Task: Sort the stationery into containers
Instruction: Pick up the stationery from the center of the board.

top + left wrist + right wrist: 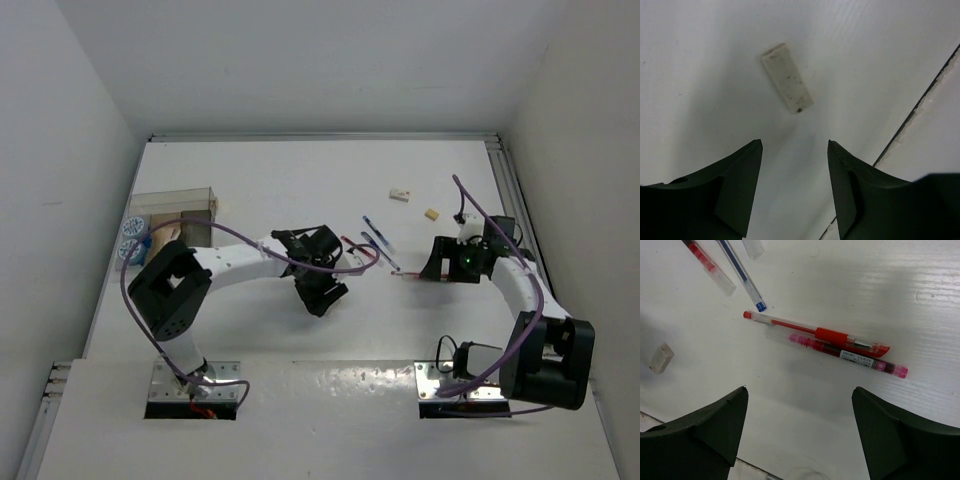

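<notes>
Sorting looks barely begun. The clear box point(176, 214) stands at the left edge of the table point(300, 175); two blue-white rolls sit in its left part; whether anything else lies in it I cannot tell. Well right of the box the pens lie loose: a red pen point(810, 331) against a pink pen point(840, 352), with a blue pen point(740, 270) near them. Behind the pens lie two small eraser pieces point(401, 195). The left jaws stand apart and empty over a speckled beige eraser block point(787, 77). The right jaws gape wide and empty above the pens.
</notes>
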You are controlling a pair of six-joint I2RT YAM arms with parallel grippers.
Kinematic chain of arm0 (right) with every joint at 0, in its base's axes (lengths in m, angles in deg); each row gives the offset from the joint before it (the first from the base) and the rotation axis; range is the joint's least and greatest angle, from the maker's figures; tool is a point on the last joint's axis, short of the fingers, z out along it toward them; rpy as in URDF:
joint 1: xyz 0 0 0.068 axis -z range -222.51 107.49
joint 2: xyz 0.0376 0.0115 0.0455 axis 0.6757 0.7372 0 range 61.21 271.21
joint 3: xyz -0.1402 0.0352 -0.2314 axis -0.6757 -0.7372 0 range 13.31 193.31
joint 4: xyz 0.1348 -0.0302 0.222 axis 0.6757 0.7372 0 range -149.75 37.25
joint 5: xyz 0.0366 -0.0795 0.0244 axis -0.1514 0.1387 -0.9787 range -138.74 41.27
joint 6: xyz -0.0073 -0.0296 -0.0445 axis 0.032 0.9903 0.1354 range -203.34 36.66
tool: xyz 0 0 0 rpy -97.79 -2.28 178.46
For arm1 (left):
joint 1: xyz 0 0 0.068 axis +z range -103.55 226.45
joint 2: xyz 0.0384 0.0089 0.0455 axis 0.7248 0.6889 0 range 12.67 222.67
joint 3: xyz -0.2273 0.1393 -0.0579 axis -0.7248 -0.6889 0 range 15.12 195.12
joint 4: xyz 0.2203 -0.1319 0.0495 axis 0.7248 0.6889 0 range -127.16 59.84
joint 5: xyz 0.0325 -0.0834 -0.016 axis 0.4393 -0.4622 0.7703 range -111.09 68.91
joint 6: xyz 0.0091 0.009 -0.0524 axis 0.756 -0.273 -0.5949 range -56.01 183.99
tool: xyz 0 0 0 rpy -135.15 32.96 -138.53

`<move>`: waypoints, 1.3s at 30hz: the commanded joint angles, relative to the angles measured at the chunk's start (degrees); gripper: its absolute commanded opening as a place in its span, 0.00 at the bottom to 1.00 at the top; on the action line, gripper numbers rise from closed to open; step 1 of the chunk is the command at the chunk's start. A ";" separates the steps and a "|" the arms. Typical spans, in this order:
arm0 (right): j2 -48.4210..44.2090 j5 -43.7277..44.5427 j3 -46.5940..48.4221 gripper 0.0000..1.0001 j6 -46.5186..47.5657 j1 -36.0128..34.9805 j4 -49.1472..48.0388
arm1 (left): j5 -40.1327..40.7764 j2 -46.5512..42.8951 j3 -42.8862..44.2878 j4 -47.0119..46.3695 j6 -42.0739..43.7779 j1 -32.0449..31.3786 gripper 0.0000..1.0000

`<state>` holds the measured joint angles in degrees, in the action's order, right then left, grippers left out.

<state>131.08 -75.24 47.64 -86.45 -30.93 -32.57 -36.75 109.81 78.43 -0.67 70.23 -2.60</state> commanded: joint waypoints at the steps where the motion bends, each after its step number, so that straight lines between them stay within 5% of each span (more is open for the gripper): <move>1: 0.53 -2.24 2.32 0.83 -0.66 0.73 0.33 | 0.10 1.11 0.59 -3.97 -4.83 -1.91 0.61; 18: 1.41 -2.85 3.29 0.83 0.74 2.22 1.38 | 13.55 12.45 6.21 -6.61 -9.49 -7.90 0.55; 21: 1.59 -3.12 3.47 0.83 0.65 2.31 1.39 | 14.68 13.33 6.48 -6.26 -8.53 -7.72 0.47; 27: 1.59 -3.21 3.99 0.83 0.48 2.23 1.39 | 22.41 18.94 7.09 -2.48 -6.50 -5.18 0.12; 31: 1.33 -3.38 5.05 0.83 0.74 2.23 2.26 | 23.48 18.18 8.58 0.24 -4.42 2.55 0.00; 39: 1.41 -3.38 5.66 0.82 1.44 1.26 1.91 | 22.08 -0.19 14.90 5.16 0.43 25.48 0.00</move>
<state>132.59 -77.53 51.18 -86.08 -29.03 -30.08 -19.44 119.12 89.16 0.29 66.87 14.49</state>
